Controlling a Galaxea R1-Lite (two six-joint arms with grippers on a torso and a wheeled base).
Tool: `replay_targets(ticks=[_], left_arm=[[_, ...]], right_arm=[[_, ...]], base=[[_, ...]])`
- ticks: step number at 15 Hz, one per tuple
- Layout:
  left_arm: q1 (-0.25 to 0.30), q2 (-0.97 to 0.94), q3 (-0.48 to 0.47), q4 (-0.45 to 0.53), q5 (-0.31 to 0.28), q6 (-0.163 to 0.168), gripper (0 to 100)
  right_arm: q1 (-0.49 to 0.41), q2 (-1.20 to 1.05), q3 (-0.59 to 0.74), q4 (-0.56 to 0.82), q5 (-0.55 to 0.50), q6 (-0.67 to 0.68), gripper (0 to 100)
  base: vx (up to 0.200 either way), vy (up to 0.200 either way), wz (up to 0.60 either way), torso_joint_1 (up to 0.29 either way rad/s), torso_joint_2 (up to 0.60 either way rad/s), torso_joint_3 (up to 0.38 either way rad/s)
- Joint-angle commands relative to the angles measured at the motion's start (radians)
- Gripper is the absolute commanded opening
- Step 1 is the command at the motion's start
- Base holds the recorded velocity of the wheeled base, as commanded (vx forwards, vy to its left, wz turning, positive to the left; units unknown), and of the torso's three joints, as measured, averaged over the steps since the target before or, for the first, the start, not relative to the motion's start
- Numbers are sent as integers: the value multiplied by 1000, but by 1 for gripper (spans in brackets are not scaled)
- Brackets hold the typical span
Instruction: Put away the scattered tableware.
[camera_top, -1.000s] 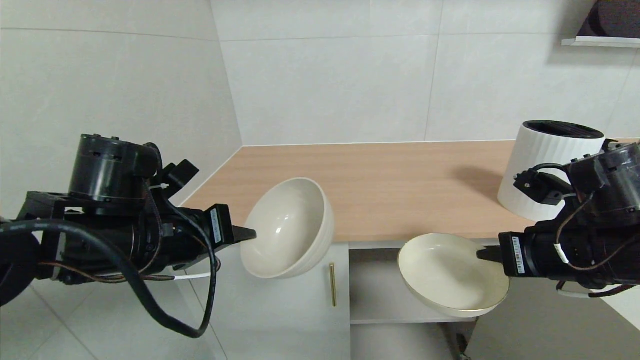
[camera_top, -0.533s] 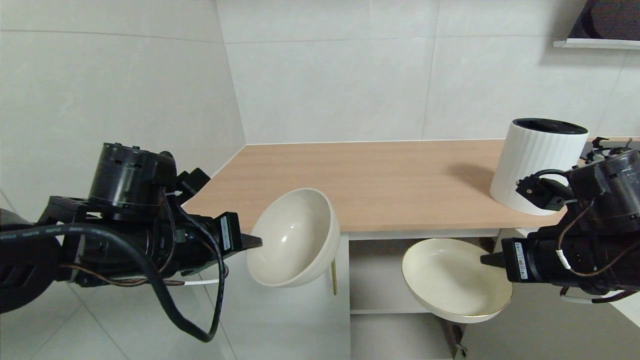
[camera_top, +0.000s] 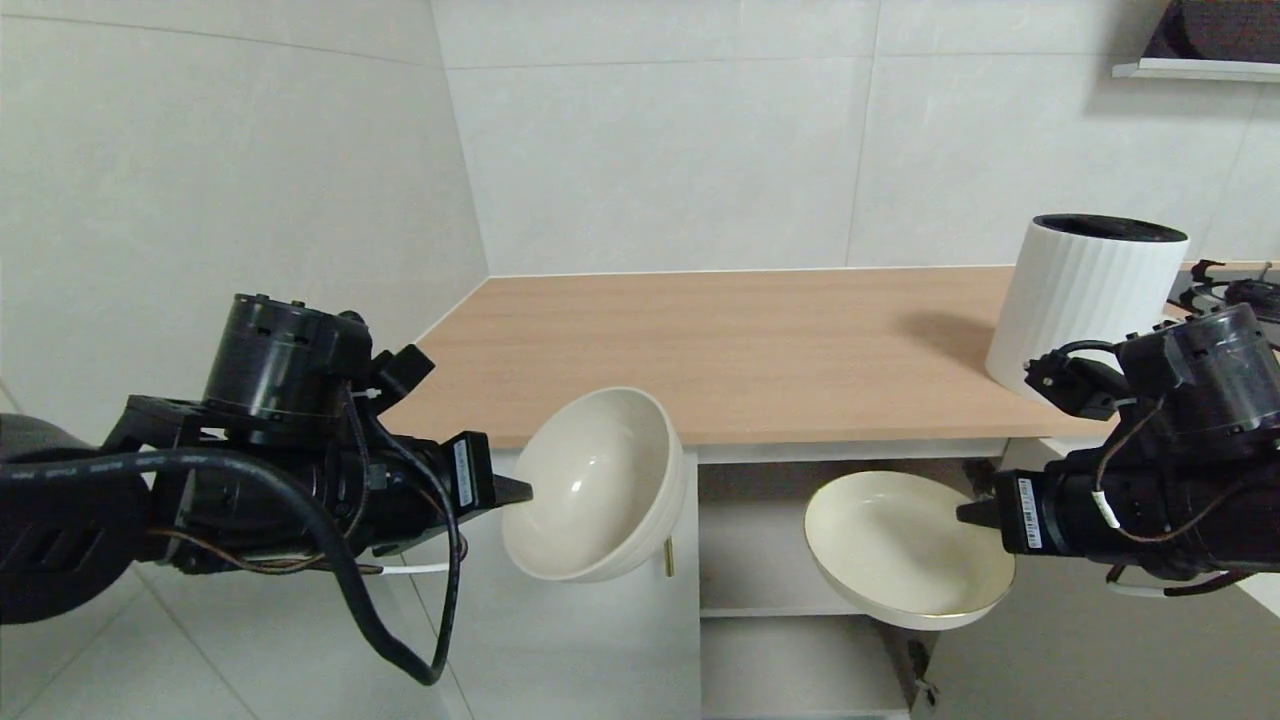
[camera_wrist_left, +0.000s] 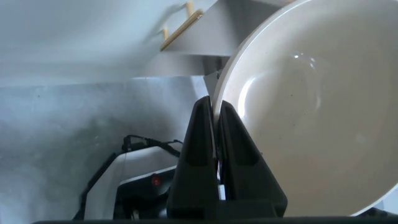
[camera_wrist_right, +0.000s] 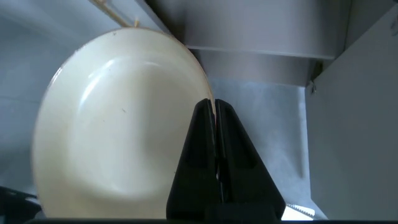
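Right in front of the open cupboard (camera_top: 745, 550), the right gripper (camera_top: 965, 512) pinches the plate (camera_top: 900, 545) by its rim; just left of it, the left gripper (camera_top: 518, 490) pinches the bowl (camera_top: 600, 485) (tipped sideways). Best slide each in slowly, level.

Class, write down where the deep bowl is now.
In the head view the deep bowl is held by its rim in the left gripper, in the air before the counter edge, left of the plate.
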Motion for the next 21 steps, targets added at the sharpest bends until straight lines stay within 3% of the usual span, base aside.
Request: replay_targets(ticks=[1, 15, 21], left_arm=[[-3, 11, 0, 0, 0, -1, 0], [-6, 13, 0, 0, 0, -1, 0], [-32, 46, -19, -1, 0, -4, 0]], right_arm=[[-1, 8, 2, 1, 0, 0, 0], [-10, 13, 6, 1, 0, -5, 0], [-10, 100, -1, -35, 0, -5, 0]], base=[[0, 0, 0, -193, 452, 276], [0, 0, 0, -145, 449, 302], [0, 0, 0, -13, 50, 33]])
